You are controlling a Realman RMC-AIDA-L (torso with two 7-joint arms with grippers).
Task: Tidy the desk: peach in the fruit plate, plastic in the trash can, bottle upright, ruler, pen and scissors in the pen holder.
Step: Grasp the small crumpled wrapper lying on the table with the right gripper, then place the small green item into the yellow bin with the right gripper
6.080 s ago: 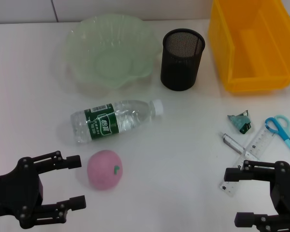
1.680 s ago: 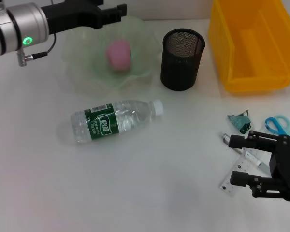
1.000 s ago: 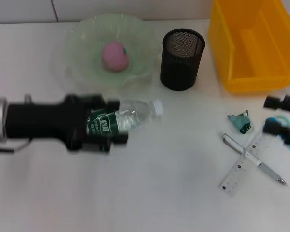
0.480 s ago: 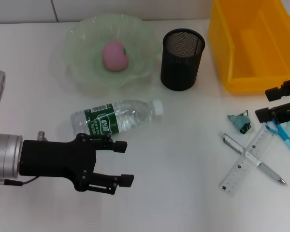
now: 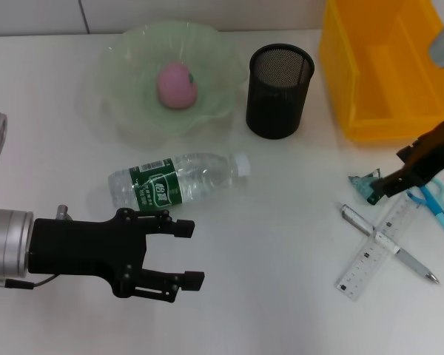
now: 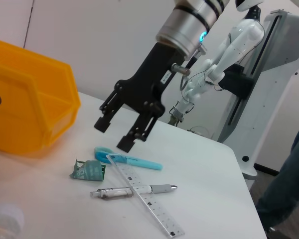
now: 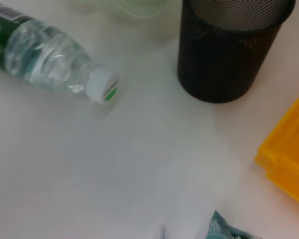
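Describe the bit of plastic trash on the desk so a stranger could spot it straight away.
Start at the yellow bin at the desk's far right. Just in front of it, nearer the robot, lies the plastic scrap, beside the pen, ruler and scissors. It alone is crumpled, teal and shapeless.

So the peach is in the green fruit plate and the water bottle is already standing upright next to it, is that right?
Not quite. The peach is in the green fruit plate, but the water bottle lies on its side on the desk in front of the plate, cap toward the pen holder. The head view shows it.
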